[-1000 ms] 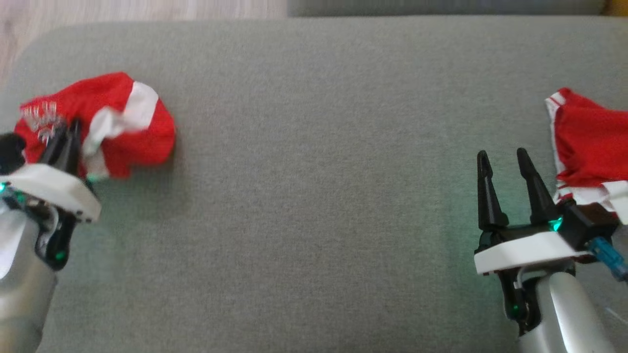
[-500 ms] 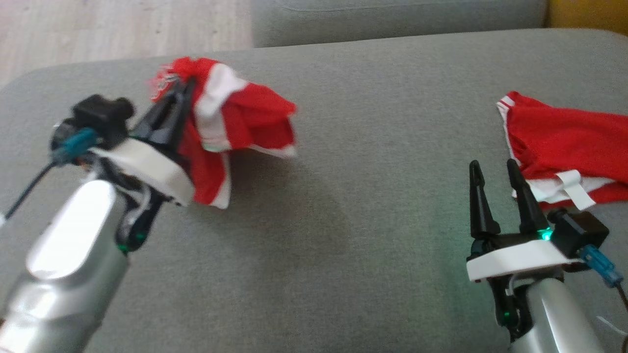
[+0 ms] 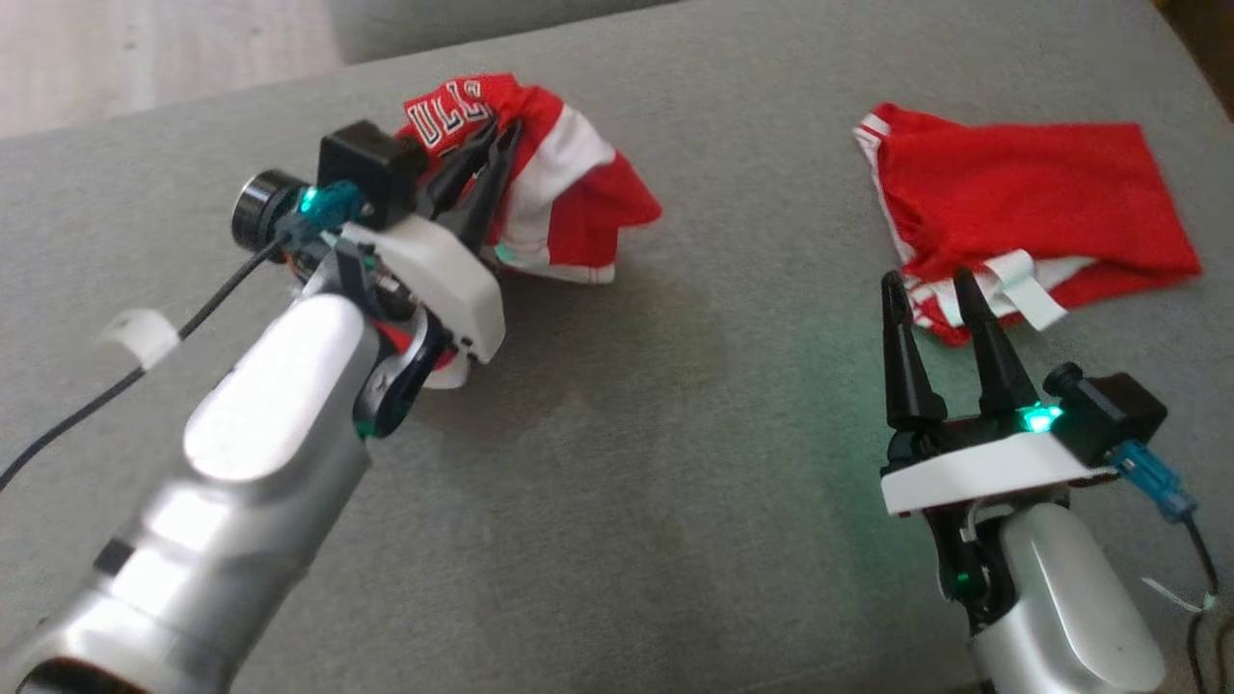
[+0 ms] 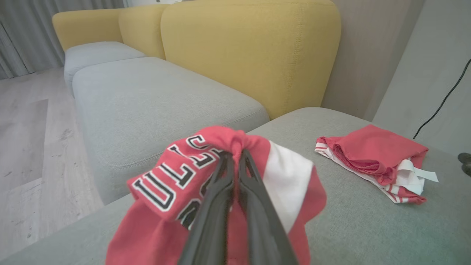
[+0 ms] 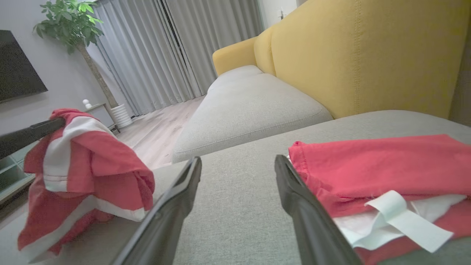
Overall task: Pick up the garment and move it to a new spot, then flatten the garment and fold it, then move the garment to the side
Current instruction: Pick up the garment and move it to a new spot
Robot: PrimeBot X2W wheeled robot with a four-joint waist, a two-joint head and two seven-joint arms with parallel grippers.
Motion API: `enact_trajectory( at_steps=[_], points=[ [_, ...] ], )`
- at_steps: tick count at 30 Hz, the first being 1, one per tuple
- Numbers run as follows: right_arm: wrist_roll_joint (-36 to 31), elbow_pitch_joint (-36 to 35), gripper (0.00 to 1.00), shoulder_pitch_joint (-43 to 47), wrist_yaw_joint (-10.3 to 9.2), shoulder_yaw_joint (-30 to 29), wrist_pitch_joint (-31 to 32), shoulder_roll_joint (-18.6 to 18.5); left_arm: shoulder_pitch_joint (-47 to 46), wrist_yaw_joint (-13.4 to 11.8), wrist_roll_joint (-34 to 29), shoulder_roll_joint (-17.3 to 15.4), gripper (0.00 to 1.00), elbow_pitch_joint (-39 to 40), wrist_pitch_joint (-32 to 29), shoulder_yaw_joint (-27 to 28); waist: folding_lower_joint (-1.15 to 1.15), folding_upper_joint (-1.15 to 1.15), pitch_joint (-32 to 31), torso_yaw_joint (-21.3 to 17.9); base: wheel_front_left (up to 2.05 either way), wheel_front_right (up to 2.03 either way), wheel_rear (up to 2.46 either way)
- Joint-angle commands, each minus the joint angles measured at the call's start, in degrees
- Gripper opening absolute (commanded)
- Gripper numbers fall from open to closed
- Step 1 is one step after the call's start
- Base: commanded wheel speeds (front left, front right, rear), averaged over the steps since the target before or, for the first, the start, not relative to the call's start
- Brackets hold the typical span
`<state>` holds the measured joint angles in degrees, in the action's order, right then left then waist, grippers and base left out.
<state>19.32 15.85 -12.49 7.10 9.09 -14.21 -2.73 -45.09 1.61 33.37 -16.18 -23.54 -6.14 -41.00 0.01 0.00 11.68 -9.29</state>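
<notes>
Clamping a bunched fold of the red garment [image 3: 569, 198], your left gripper [image 3: 496, 135] had its jaws pressed together at the tips, with the lettered edge gathered over them, as the left wrist view made plain. From that pinch the cloth hung down and to the robot's right of the fingers in a crumpled bundle with no clear long axis. Its white-trimmed hem reached the grey cushion [image 3: 675, 463] or hung just above it, and you could not tell which from these views. Outward from there lay a bare stretch of cushion, between your two arms. Your right gripper [image 3: 927, 289] stood with its jaws wide apart and nothing between them, well apart from the held cloth and just beside a second red garment [image 3: 1022, 188], which lay folded flat at the far right. So the open ground lay to the right of the left jaws, and by my reading the left arm was the one to carry the bundle there. The right was nearer the wrong cloth, and a drift that way risked snagging it.
</notes>
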Motion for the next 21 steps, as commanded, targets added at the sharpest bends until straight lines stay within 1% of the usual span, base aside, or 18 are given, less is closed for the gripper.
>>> enact_trajectory(
  at_steps=[1, 3, 4, 5, 6, 9, 12, 17, 21],
  points=[
    [0.5, -1.4, 1.0, -1.9, 0.39, 1.5, -0.7, -0.1, -4.3, 0.4, -0.6, -0.6, 0.0, 0.1, 0.6, 1.6, -0.01, 0.0, 1.5, -2.5, 0.0, 0.0, 0.0],
    [0.9, -1.2, 1.0, -2.4, 0.39, 1.9, -0.7, -0.1, -5.6, 0.9, -0.8, 1.1, 0.0, -2.1, 1.1, 0.9, -0.01, 0.0, 1.8, -3.5, 0.0, 0.0, 0.0],
    [1.0, -1.3, 1.0, -2.5, 0.39, 2.0, -0.8, -0.1, -6.3, 1.0, -1.0, 1.9, 0.33, -3.1, 1.9, 0.7, -0.01, 0.0, 1.8, -3.8, 0.0, 0.0, 0.0],
    [1.2, -1.3, 1.0, -2.6, 0.39, 2.1, -0.8, -0.1, -7.0, 1.0, -1.1, 2.8, 0.72, -4.0, 2.7, 0.7, -0.01, 0.0, 1.8, -4.1, 0.0, 0.0, 0.0],
    [1.3, -1.4, 1.0, -2.7, 0.39, 2.2, -0.8, -0.1, -7.6, 0.9, -1.2, 3.7, 1.0, -4.8, 3.7, 0.7, -0.01, 0.0, 1.8, -4.3, 0.0, 0.0, 0.0],
    [1.4, -1.6, 1.0, -2.7, 0.39, 2.1, -0.8, -0.1, -9.2, 0.8, -1.5, 5.4, 1.0, -6.8, 6.7, 1.0, -0.01, 0.0, 1.6, -4.4, 0.0, 0.0, 0.0],
    [1.4, -1.7, 1.0, -2.6, 0.39, 1.4, -0.8, -0.1, -9.9, 0.5, -1.7, 5.4, 1.0, -8.4, 9.4, 1.7, -0.01, 0.0, 1.2, -3.6, 0.0, 0.0, 0.0],
    [0.4, -1.8, 1.0, -1.8, 0.39, 0.1, -0.8, -0.1, -8.4, 0.0, -1.6, 2.7, 1.0, -9.9, 14.4, 3.6, -0.01, 0.0, -0.3, -0.7, 0.0, 0.0, 0.0],
    [-0.8, -1.9, 1.0, -0.5, 0.39, -1.4, -0.8, -0.1, -4.6, -0.4, -1.5, 0.1, 1.0, -9.1, 17.9, 4.6, -0.01, 0.0, -1.9, 2.7, 0.0, 0.0, 0.0]
  ],
)
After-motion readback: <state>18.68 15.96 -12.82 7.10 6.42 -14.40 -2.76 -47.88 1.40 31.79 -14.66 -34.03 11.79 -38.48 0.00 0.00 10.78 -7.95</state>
